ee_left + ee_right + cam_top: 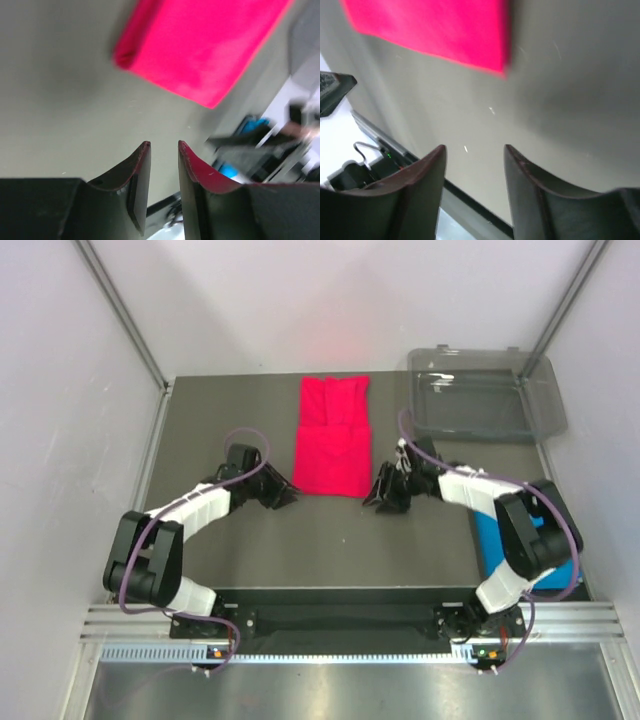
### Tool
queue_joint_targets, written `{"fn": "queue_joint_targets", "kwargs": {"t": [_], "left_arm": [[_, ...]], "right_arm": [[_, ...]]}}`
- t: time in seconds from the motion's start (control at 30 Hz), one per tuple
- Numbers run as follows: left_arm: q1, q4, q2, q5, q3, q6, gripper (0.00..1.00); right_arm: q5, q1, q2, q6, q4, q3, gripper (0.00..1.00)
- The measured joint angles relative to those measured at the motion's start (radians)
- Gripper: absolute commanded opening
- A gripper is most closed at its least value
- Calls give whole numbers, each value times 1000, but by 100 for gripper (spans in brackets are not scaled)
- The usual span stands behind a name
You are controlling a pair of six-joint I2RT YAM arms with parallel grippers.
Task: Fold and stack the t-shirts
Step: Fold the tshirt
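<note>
Top view only: pink shirt [333, 436] folded into a tall rectangle, flat mid-worktop [330, 540], slightly toward the far side. Blue shirt [487, 545] at the right edge of the worktop, mostly hidden behind the right arm [480, 490]. Clear tray [480, 390] in the far right corner, well apart from the pink shirt.

Left wrist view: left fingers [132, 175] apart with a narrow gap, nothing between, over bare worktop. A pink shirt corner lies ahead, not touching. Blurred right arm and bits of blue at the right edge.

Right wrist view: right fingers [422, 175] spread wider, empty, bare worktop under them. Near edge of the pink shirt is above in the frame, apart from the tips.

Pose: left arm [195, 505] has its elbow folded back at the near left and its forearm angled in toward centre, tips just beside the shirt's near left corner. The right arm mirrors it, elbow at the near right, tips just beside the near right corner. Both wrists are low and neither touches cloth.
</note>
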Motion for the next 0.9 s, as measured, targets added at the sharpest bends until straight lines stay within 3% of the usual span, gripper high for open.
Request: {"fn": "queue_joint_targets", "kwargs": {"t": [0.2,0.43,0.7,0.9], "left_arm": [[-81,140,-1,-140,-168,-290,36],[-127,315,2,-274,-259,-487,42],[-127,513,80,-395,-301,-630,46],[-126,643,151,-430,-301,-685,46]], "right_arm": [[186,76,-217,364,310,-347,60],[365,152,-176,704,619,-474,55],[560,194,-146,895,637,-472,54],[624,211,-92,966,633,-421,55]]}}
